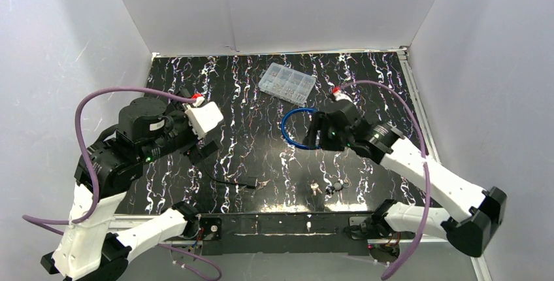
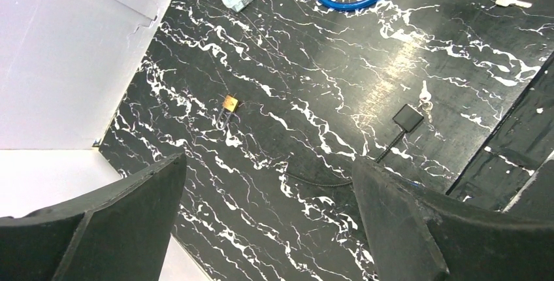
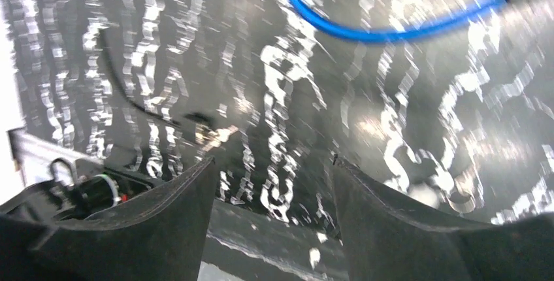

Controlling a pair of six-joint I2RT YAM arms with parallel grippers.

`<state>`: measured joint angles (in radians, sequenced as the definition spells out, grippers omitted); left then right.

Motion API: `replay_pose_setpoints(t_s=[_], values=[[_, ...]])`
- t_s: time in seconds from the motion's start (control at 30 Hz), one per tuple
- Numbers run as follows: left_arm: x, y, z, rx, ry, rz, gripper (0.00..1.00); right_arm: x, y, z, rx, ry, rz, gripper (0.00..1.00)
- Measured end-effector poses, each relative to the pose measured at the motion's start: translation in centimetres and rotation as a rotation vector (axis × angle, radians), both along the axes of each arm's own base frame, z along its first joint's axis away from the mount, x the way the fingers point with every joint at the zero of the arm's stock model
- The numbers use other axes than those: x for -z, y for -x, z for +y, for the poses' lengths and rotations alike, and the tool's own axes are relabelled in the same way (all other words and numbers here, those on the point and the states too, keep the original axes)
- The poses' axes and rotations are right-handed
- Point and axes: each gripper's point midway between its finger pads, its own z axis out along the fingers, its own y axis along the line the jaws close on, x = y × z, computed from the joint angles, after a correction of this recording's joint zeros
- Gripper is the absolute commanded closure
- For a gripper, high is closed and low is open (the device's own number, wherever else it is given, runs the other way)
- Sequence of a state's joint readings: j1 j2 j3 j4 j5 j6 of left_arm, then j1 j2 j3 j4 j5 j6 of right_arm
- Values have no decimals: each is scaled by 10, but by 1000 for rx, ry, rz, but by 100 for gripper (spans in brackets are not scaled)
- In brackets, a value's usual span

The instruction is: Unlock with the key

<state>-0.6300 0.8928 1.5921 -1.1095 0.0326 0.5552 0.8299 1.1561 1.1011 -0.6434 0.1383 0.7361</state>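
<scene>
Keys [image 1: 314, 187] lay on the black table [image 1: 248, 98] near its front edge, untouched. The left gripper [image 2: 268, 163] and the right gripper [image 3: 273, 163] both had fingers wide apart, empty. A small gold padlock [image 2: 228, 103] lay well apart from the keys. Getting a key looked like the step at hand: one gripper had to pinch it off the table.

Black white-veined tabletop [image 1: 261, 144], blue cable loop [image 3: 379, 35], brass-orange padlock [image 2: 229, 103], clear parts box [image 1: 287, 83], purple arm cables [image 1: 130, 88].
</scene>
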Motion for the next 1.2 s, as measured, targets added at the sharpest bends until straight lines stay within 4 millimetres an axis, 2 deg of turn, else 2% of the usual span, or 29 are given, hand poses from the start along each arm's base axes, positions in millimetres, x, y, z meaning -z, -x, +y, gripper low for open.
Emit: replay_pose_setpoints(t_s=[0.07,0.13,0.23,0.33,0.57,0.87,1.2], values=[[0,2,-2,9,7,5,2,16,13,-25,89,40,60,30],[1,3,-3,16,11,13,2,43,28,-46,160,93,140,31],[3,6,-5,27,20,32,2,89,51,-71,247,183,273,34],[6,8,-6,35,20,52,2,118,66,-89,322,231,374,36],[9,9,-9,47,16,78,2,142,74,-104,438,243,461,35],[3,9,-13,64,27,82,2,164,80,-112,505,277,522,31],[0,11,-16,82,37,88,2,185,84,-117,553,292,554,32]])
